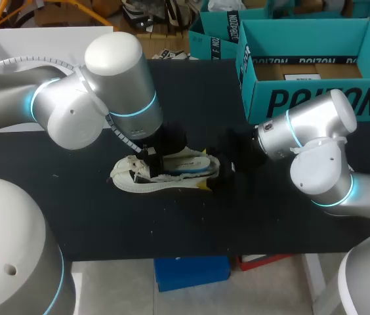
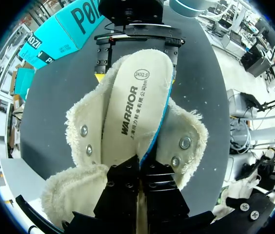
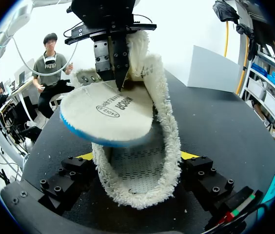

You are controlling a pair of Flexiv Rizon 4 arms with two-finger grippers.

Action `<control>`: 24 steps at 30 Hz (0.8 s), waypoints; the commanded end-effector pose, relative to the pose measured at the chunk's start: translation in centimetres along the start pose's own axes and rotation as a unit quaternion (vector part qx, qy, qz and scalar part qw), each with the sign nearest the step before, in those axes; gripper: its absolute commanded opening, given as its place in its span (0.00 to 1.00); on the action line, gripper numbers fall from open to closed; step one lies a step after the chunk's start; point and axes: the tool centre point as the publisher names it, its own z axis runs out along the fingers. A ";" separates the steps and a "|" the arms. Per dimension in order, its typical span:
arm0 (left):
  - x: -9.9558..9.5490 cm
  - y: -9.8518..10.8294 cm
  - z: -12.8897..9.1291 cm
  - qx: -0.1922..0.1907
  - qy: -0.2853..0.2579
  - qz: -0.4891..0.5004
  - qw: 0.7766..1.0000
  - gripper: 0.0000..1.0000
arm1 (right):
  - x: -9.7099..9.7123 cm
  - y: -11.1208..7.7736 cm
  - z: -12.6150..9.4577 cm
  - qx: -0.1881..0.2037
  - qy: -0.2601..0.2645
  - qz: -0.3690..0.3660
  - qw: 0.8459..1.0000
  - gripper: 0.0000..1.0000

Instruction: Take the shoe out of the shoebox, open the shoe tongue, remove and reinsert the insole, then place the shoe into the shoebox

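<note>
Head view hides left end effector (image 2: 141, 163) pinching insole (image 2: 135, 92), right end effector (image 3: 137, 157) gripping shoe (image 3: 169, 122).

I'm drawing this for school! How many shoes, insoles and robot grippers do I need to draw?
Shoe: 1
Insole: 1
Grippers: 2, the left gripper and the right gripper
Total: 4

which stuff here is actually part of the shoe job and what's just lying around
Job: fluffy cream shoe, held by the right pincer; white blue-edged insole, pinched by the left pincer; open teal cardboard shoebox.
Lying about: second teal cardboard box behind it; open white box at the far left.
</note>
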 end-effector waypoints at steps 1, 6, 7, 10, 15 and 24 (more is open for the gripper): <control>-0.2 -0.9 1.6 -0.007 -0.004 0.002 1.000 0.14 | -0.4 -0.3 0.0 0.001 -0.001 0.001 1.000 0.00; 0.0 -2.0 2.2 -0.009 -0.048 0.010 0.999 0.45 | -0.4 -0.3 0.0 0.001 -0.001 0.001 1.000 0.00; 0.1 -2.1 2.2 -0.004 -0.058 0.011 0.998 0.51 | -0.4 -0.3 0.0 0.001 -0.001 0.001 1.000 0.00; 0.7 -2.3 2.2 0.004 -0.088 0.012 0.996 0.49 | -0.4 -0.3 0.0 0.001 -0.001 0.001 1.000 0.00; 1.4 -2.4 2.1 0.018 -0.114 0.013 0.993 0.53 | -0.4 -0.3 0.0 0.001 -0.001 0.001 1.000 0.00; 1.0 -2.9 1.9 0.035 -0.147 0.005 0.988 0.49 | -0.4 -0.3 0.0 0.001 -0.001 0.001 1.000 0.00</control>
